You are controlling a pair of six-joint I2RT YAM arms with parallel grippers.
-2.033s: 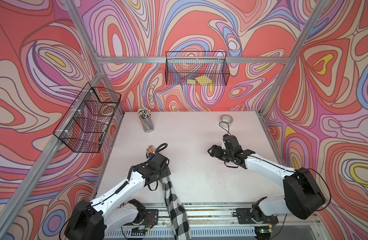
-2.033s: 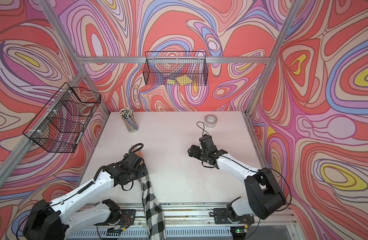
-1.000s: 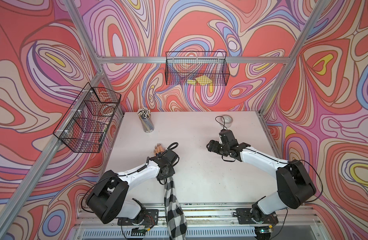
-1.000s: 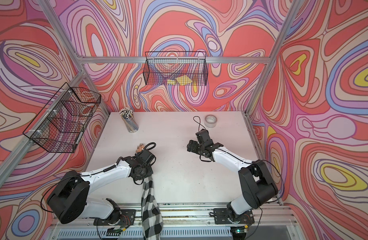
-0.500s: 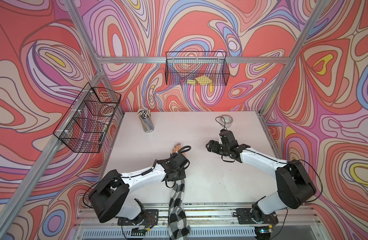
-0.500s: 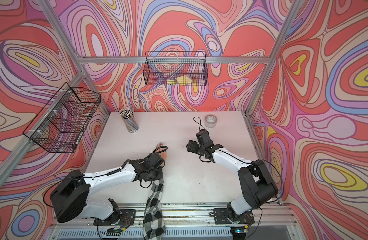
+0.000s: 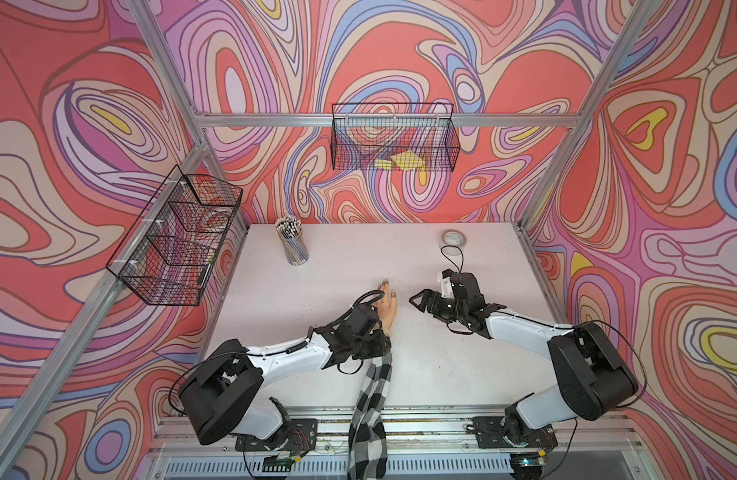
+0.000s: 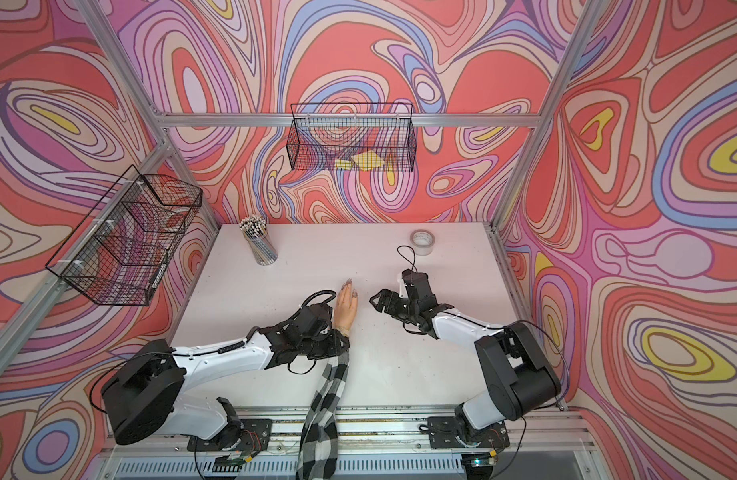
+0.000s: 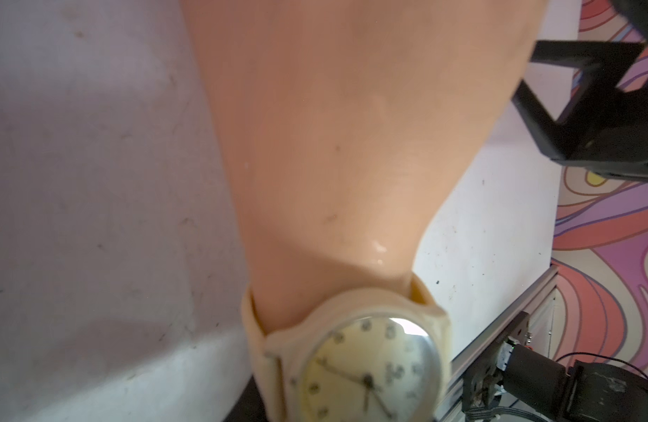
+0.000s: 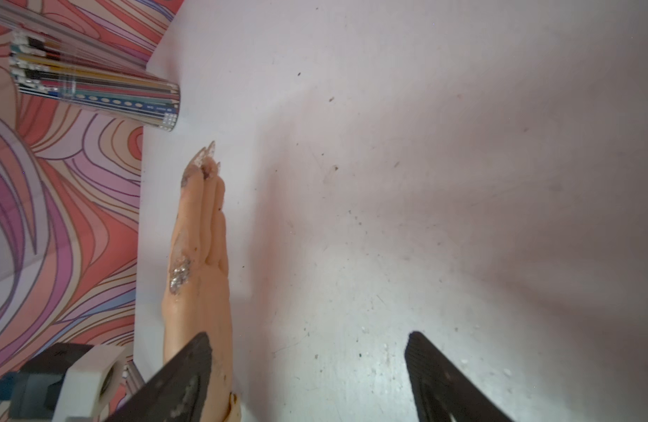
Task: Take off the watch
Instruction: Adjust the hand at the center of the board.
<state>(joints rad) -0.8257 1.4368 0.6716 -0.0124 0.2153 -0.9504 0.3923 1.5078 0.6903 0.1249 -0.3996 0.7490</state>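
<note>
Left gripper [image 7: 377,343] closed, its grip hidden; cream watch [image 9: 366,365], round face partly cropped; right gripper [image 10: 307,350], three o'clock of mannequin hand [image 7: 386,309], gapes empty.

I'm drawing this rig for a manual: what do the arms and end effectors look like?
Both the left arm and right arm have white shells on the long links and bulky black rounded joint housings. A black cable loops above each wrist. The right end effector has two black wedge-shaped fingers, with a white bracket at the wrist.
</note>
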